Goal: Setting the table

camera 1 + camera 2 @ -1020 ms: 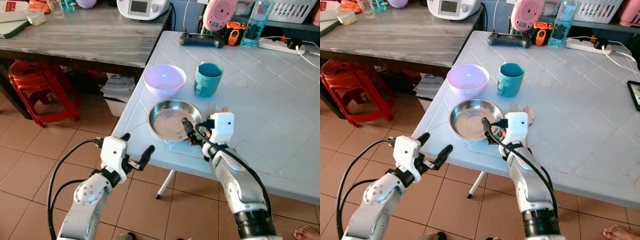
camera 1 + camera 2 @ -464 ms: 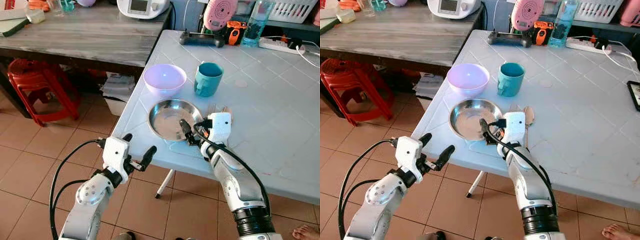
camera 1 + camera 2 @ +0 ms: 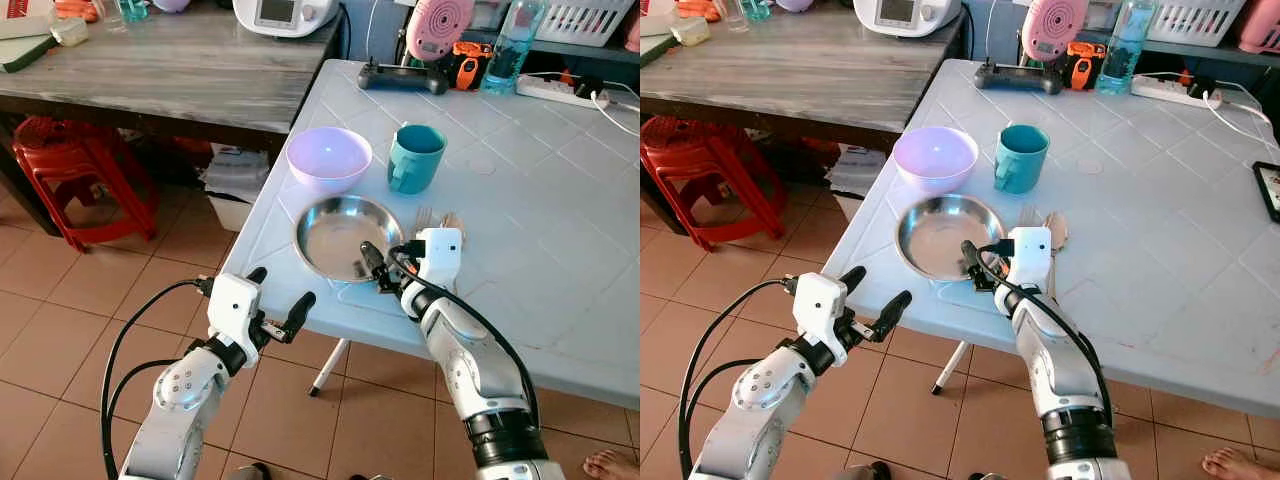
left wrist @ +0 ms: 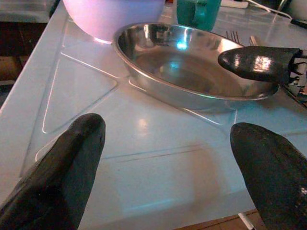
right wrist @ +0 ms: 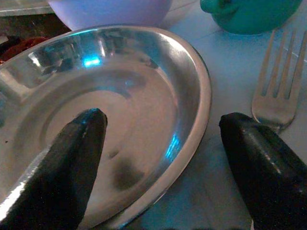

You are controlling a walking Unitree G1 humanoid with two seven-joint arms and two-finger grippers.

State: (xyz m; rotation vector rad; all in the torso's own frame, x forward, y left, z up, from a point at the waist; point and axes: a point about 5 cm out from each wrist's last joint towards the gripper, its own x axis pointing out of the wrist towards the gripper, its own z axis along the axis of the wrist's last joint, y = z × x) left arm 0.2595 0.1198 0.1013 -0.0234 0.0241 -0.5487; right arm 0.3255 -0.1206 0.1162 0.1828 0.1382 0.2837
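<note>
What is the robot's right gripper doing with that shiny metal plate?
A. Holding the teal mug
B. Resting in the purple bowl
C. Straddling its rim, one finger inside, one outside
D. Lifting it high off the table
C: the right gripper has its open fingers either side of the round steel plate's rim.

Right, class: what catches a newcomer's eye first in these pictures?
The steel plate near the pale blue table's edge, with the right pincer open astride its rim. Behind it stand a lilac bowl and a teal mug; the left pincer hovers open off the table's edge.
</note>
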